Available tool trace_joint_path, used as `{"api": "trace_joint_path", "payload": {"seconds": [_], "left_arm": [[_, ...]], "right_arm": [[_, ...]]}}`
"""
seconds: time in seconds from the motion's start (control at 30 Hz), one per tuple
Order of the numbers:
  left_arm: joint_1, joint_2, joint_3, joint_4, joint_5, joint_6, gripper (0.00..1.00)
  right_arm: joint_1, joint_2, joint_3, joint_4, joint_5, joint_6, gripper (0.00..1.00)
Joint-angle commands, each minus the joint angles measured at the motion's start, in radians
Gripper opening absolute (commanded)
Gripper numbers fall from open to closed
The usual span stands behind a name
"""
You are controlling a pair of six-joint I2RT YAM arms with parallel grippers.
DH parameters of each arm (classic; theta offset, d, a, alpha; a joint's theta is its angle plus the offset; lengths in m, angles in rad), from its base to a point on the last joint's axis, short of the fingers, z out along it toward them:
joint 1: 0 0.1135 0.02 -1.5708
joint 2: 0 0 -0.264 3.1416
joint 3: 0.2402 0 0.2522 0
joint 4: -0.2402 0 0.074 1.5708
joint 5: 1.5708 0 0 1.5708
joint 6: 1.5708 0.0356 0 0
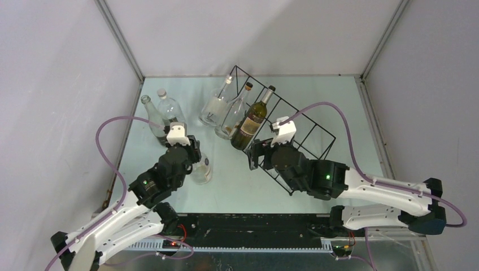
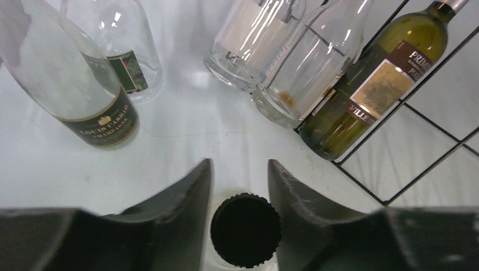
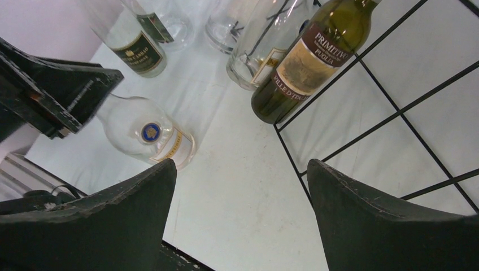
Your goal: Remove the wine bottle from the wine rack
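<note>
My left gripper (image 2: pixel 238 164): jaws flank black cap (image 2: pixel 245 228), contact indiscernible, bottle (image 1: pixel 201 169) largely hidden. My right gripper (image 3: pixel 242 164): jaws apart.

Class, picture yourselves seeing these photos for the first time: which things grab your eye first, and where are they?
The dark green glass wine bottle with a tan label stands out, leaning in the long black wire wine rack that lies slantwise across the far right of the table. Nearer on the left, the jaws of the left gripper flank the round black cap of a clear glass bottle.
</note>
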Motion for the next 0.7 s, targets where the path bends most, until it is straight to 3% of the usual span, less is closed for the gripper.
{"api": "trace_joint_path", "payload": {"seconds": [0.0,0.2,0.33,0.5,0.67], "left_arm": [[-0.004,0.007,0.008,0.039,-0.053,0.026,0.43],[-0.003,-0.019,-0.009,0.045,-0.102,0.026,0.21],[-0.001,-0.026,0.008,0.033,-0.161,0.034,0.02],[0.046,-0.022,0.052,0.015,-0.187,0.037,0.0],[0.248,-0.028,0.117,-0.008,-0.06,0.038,0.0]], "right_arm": [[0.005,0.045,-0.013,0.02,0.015,0.029,0.89],[0.006,0.076,-0.014,0.005,-0.002,0.039,0.89],[0.007,0.083,-0.013,-0.01,-0.004,0.043,0.89],[0.007,0.079,-0.013,-0.028,0.007,0.044,0.9],[0.006,0.078,-0.033,-0.053,0.018,0.058,0.9]]}}
